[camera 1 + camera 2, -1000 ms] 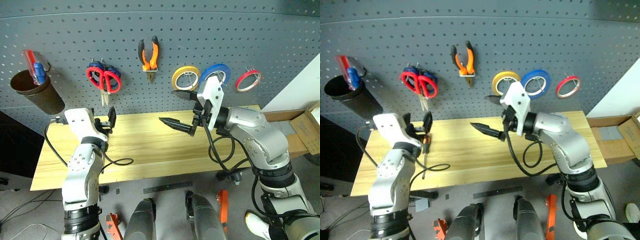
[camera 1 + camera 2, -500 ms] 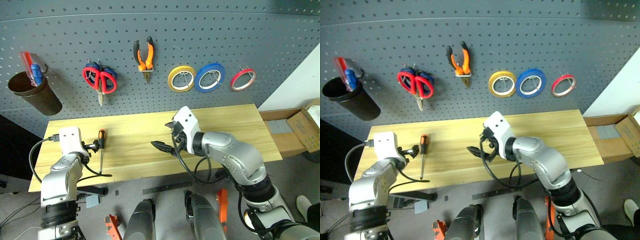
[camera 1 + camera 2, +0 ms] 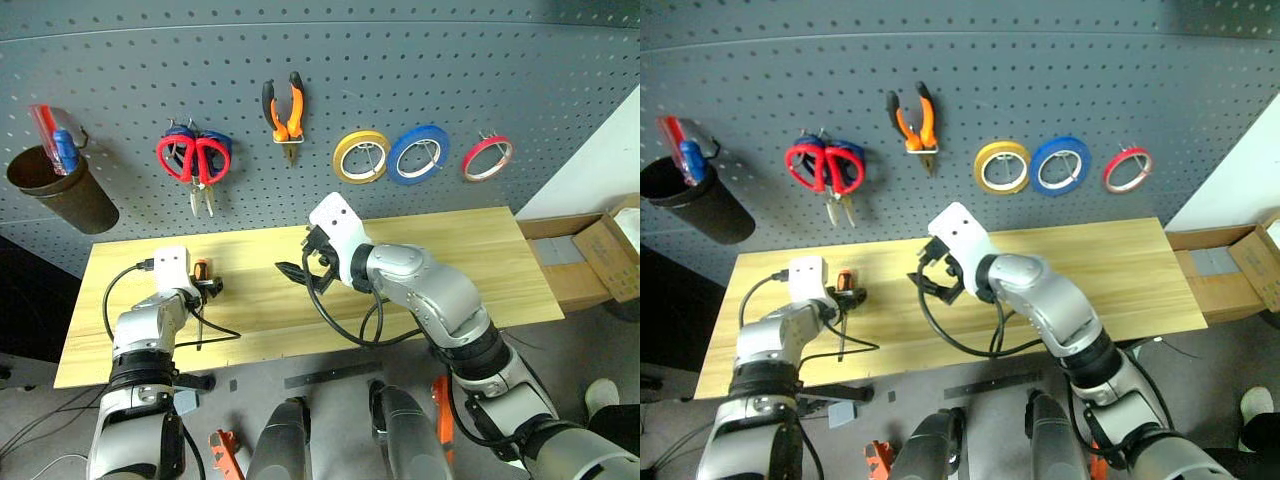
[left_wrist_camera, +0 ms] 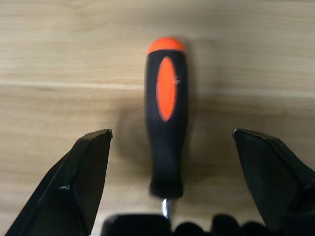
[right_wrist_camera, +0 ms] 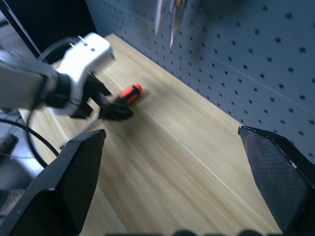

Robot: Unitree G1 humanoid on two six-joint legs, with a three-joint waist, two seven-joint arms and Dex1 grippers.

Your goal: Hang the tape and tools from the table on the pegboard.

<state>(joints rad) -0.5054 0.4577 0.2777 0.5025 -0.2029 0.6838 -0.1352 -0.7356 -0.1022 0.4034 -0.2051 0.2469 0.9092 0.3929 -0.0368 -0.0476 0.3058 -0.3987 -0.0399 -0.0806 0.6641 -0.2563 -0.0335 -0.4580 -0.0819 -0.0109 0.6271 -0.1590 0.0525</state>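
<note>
Screwdriver (image 4: pixel 166 123) between open left hand (image 4: pixel 172 162)

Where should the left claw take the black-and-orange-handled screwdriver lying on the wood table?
Probably mid-handle of the black-and-orange-handled screwdriver, coming down from above. It lies flat on the light wood table, so only its two long sides are free. The open left claw already straddles it, one finger on each side; the thin shaft offers less hold.

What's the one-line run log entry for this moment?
left gripper: open, straddling screwdriver handle on table | right gripper: open, empty | pliers, red scissors, red tape: on pegboard
</note>
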